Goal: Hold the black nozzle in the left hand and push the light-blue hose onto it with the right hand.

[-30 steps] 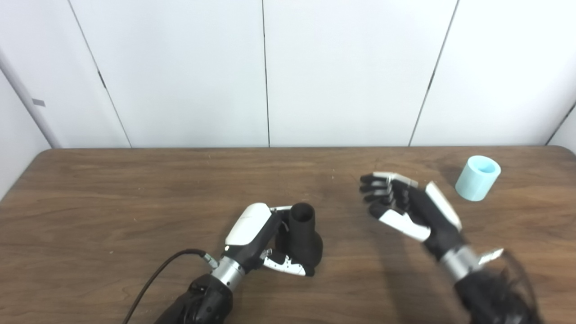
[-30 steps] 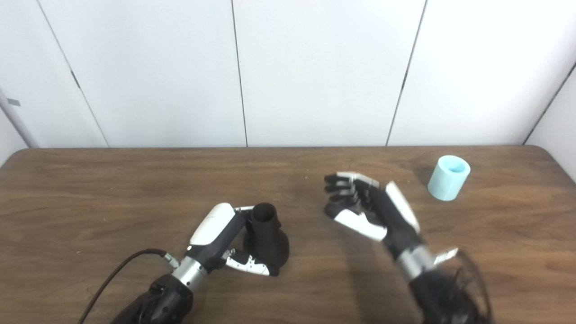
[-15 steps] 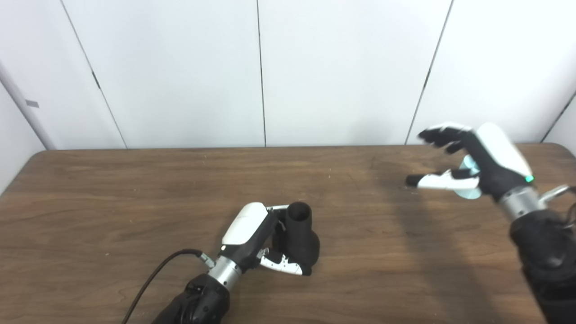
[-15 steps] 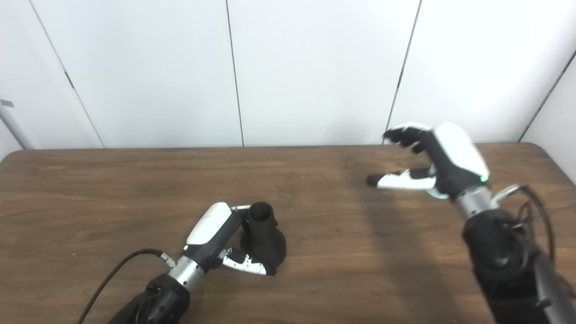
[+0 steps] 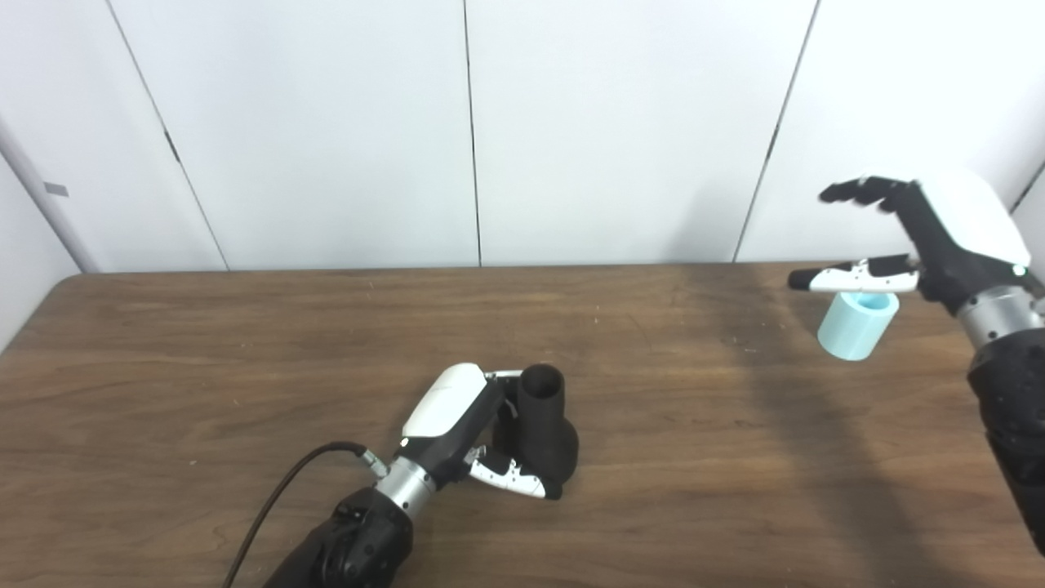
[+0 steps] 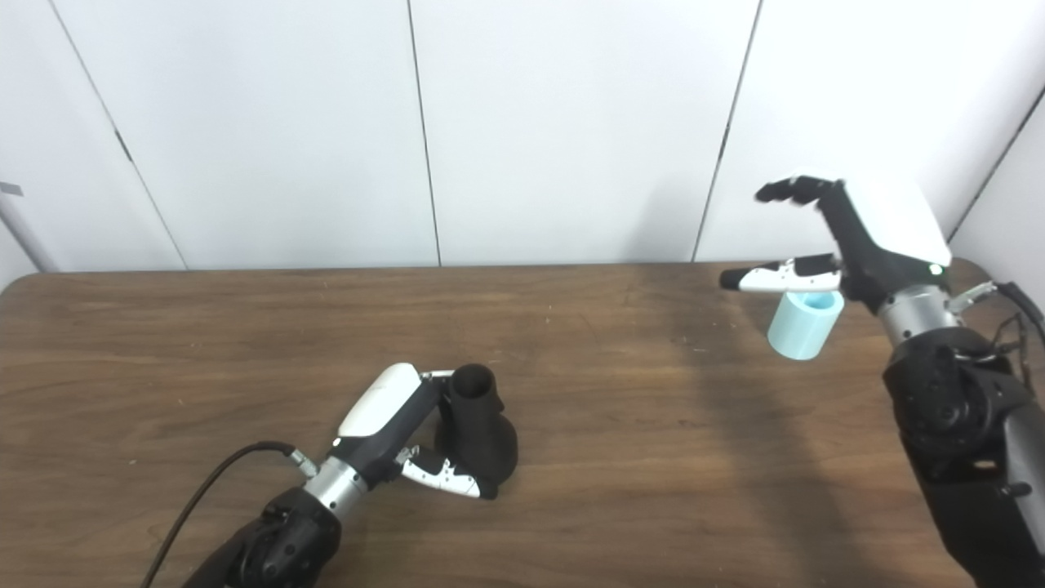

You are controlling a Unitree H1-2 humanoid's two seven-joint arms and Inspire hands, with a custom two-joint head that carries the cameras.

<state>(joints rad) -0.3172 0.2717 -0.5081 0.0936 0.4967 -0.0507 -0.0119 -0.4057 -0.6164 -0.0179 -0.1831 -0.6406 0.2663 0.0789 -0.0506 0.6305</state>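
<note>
Hovering right hand (image 5: pixel 939 237) above hose (image 5: pixel 853 331)

The right hand's (image 5: pixel 939 237) thumb covers part of the light-blue hose's (image 5: pixel 849 331) rim.

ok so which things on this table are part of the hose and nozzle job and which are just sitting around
Part of the job:
black nozzle, gripped by the left hand
light-blue hose, standing free on the table
right hand, open above the hose

Just there:
table
black cable by the left arm
</note>
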